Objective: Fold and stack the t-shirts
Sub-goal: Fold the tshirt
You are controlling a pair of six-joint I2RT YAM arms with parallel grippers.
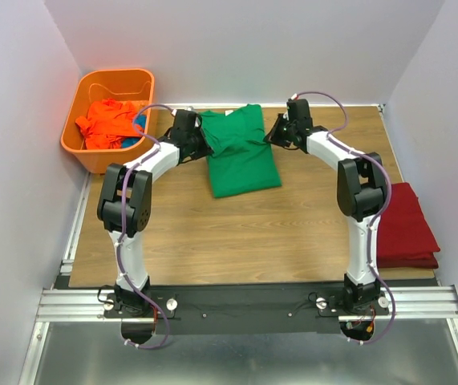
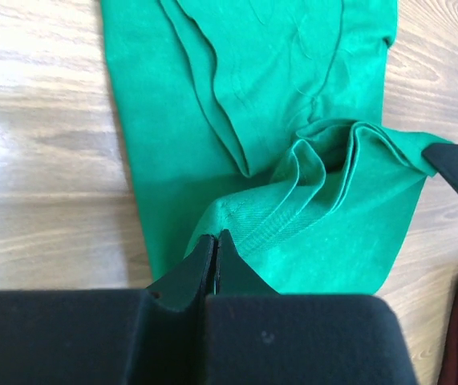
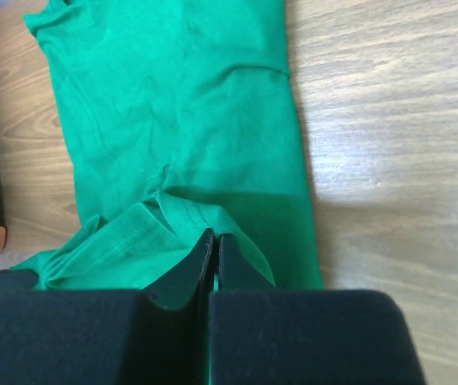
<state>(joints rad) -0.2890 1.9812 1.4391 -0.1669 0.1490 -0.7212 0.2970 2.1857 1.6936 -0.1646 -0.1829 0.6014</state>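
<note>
Both arms rose from the near edge of the desk (image 1: 253,233) and bent inward at the elbow. The left arm (image 1: 126,200) and right arm (image 1: 361,188) curved toward each other like a pair of tongs over the far half.

The left fingers (image 2: 215,247) were pressed together, with no gap showing, on a ribbed, stitched hem of the green t-shirt (image 1: 241,160). The right fingers (image 3: 215,245) were pinched just as tight on a bunched fold of the same shirt. Seen from the left wrist, the cloth between the 2 grips gathered into soft pleats. The rest of the shirt lay flat against the wood grain.

The green t-shirt sat at the far middle of the desk, partly folded into a rough rectangle. Its fabric was matte and smooth.

A dark red t-shirt (image 1: 405,224) lay folded flat at the right edge, well apart from the green one.

An orange t-shirt (image 1: 107,124) was crumpled inside a rigid orange plastic basket (image 1: 116,74) at the far left corner. The basket had rounded corners and a thick rim.

The desk top was pale brown wood with long streaks of grain.
</note>
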